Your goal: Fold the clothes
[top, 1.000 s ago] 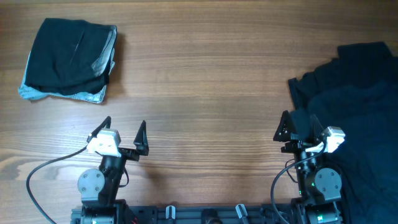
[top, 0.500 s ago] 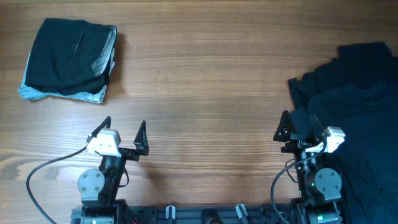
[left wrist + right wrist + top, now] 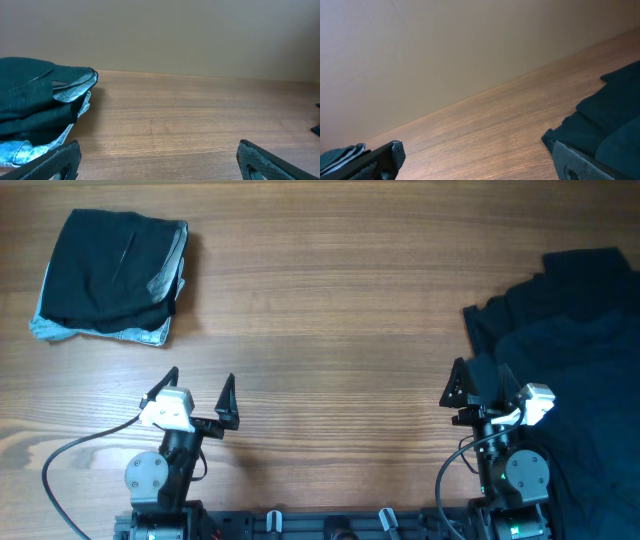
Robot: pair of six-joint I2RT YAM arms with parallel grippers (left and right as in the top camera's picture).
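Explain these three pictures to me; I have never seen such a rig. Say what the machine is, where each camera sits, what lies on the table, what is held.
These are two small robot arms mounted at one edge of a wooden table. One picture looks straight down from above. The other two come from a camera on each wrist, looking out between that arm's two fingers. The left gripper and the right gripper both stand open and hold nothing. Far left lies a folded stack of dark clothes with a pale grey-blue garment at the bottom. At the right lies a loose pile of dark shirts, not yet folded.
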